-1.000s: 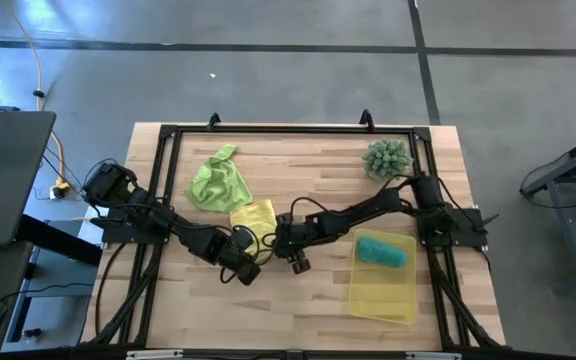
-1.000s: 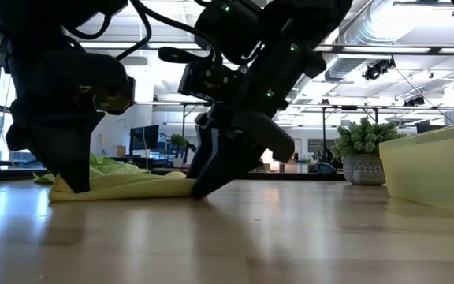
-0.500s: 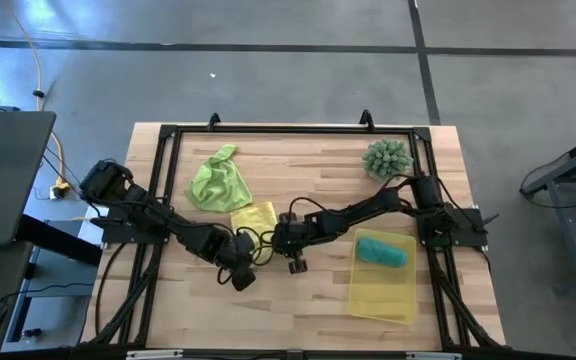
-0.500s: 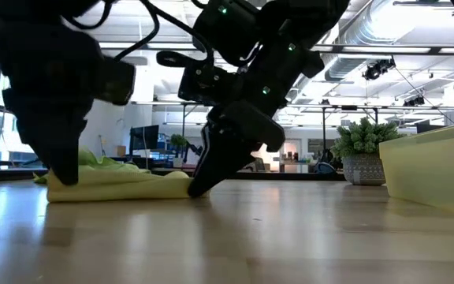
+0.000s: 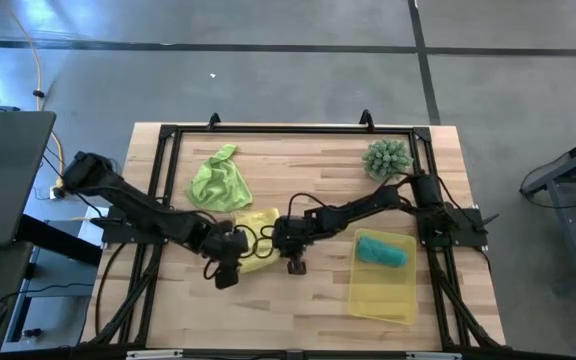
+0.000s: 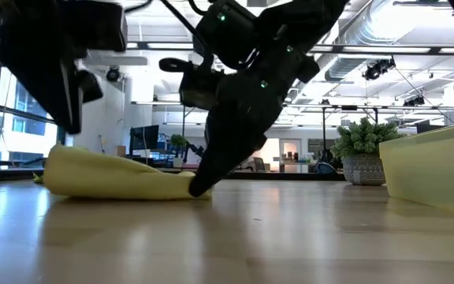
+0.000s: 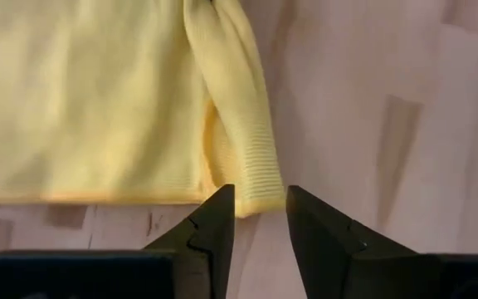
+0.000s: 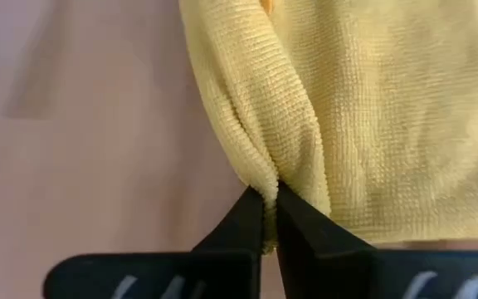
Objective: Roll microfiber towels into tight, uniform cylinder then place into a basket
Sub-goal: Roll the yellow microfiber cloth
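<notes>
A yellow towel lies flat on the wooden table near its middle. My right gripper is shut on its right end, low at the table. My left gripper hangs open above the towel's other end. Its fingertips stand on either side of a rolled edge corner and touch nothing. A teal towel, rolled up, lies in the yellow basket at the right. A lime green towel lies crumpled at the far left. My right gripper pinches a bunched fold at the yellow towel's edge, near a corner, between its two fingers. The fingers slant down from above, coming from the table's right. The rest of the towel lies slack on the table.
A spiky green plant in a pot stands at the far right, behind the basket. A black frame runs round the table top. Bare wood shows along the near edge.
My left gripper has let go of the yellow towel's left end, risen clear above it and rolled about its own line. My right gripper has stayed at the towel's right end, turned, and shut on the cloth there. The towel's left end now lies humped higher.
</notes>
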Controlling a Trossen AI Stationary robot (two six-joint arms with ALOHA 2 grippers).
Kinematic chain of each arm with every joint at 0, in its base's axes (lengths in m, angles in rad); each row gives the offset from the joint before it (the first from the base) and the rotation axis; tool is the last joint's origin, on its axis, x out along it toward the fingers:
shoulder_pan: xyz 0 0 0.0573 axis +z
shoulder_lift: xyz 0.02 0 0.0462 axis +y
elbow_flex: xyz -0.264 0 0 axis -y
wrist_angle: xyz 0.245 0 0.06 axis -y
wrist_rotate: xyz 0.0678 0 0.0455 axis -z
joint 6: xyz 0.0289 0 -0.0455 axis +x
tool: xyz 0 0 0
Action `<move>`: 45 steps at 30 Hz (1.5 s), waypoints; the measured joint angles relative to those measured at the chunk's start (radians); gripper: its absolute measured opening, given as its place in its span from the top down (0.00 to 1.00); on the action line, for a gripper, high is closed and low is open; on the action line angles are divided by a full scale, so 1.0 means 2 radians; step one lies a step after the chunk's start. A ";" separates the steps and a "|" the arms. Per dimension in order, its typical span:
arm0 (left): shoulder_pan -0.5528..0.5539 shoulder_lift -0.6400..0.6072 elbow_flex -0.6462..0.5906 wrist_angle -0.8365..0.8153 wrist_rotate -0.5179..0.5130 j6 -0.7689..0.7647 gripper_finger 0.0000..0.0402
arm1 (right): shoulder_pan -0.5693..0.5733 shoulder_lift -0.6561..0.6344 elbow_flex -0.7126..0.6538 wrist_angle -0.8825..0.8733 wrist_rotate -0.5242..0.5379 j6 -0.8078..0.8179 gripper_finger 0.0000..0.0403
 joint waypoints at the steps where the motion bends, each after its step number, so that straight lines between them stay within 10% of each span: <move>1: -0.003 -0.007 0.000 0.003 -0.003 0.012 0.75 | -0.003 0.000 0.000 -0.002 -0.020 0.009 0.99; 13: -0.068 0.010 0.002 0.130 -0.064 0.131 0.75 | -0.038 0.005 -0.003 0.007 -0.179 0.147 0.99; 34: -0.088 0.091 0.001 0.178 -0.162 0.158 0.81 | -0.035 0.004 -0.003 0.010 -0.172 0.155 1.00; 45: -0.121 0.073 0.000 0.087 -0.160 0.036 0.88 | -0.035 0.004 -0.003 0.010 -0.172 0.155 0.99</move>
